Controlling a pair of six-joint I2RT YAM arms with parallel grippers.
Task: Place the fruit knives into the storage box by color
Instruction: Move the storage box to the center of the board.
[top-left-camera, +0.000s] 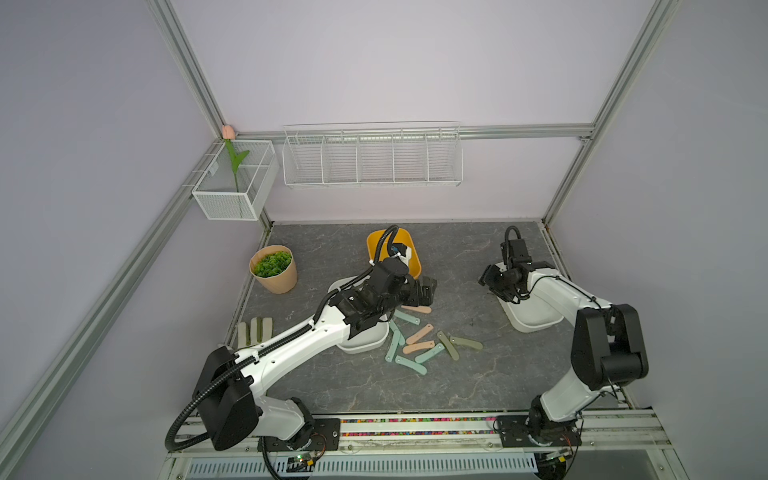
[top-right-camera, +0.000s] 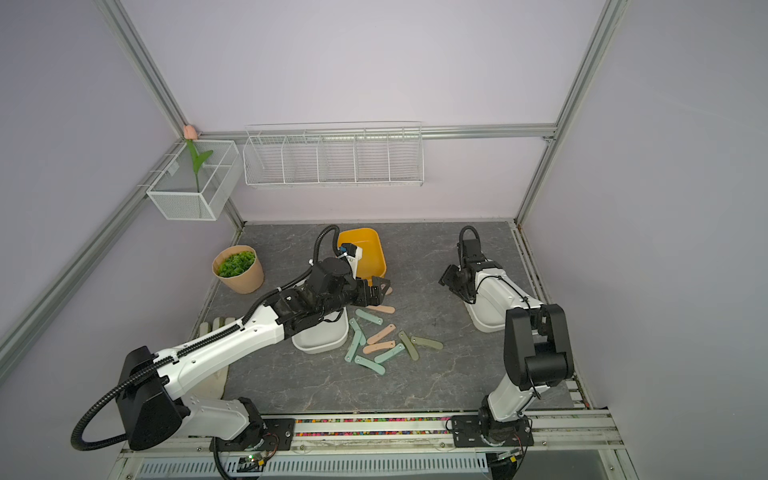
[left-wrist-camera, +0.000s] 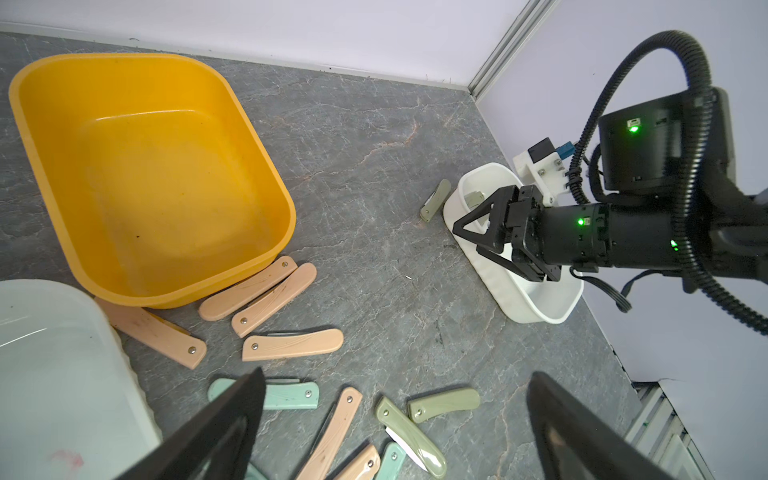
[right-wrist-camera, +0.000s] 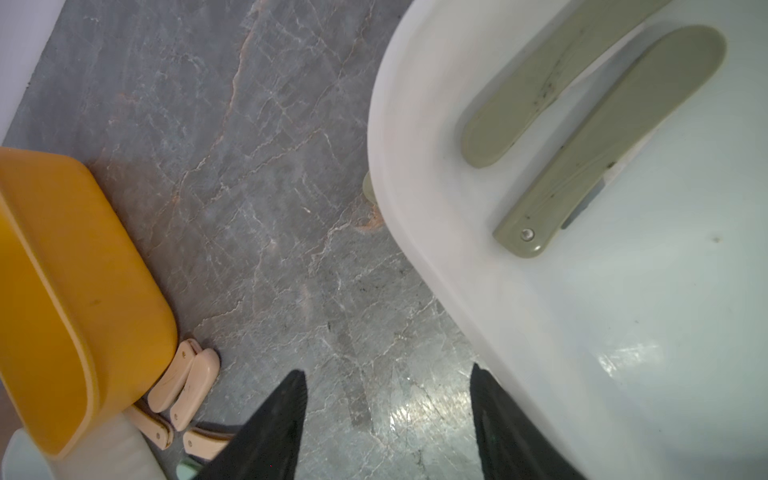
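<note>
The fruit knives are small flat folded handles with rounded ends and a rivet at one tip, in peach-pink, mint-teal and olive grey-green. Most lie in a loose jumble on the grey stone-patterned table between the two white boxes. Four peach ones crowd the yellow box, one partly tucked under its edge, and one olive knife shows a sliver of blade. The yellow box shows only its own bare floor. The right white box holds two olive knives side by side, with another olive knife on the table just beside its wall. The left white box is mostly hidden under the arm. The left gripper hovers over the jumble, fingers spread and holding nothing; the right gripper hangs at its box's rim, fingers apart and empty
</note>
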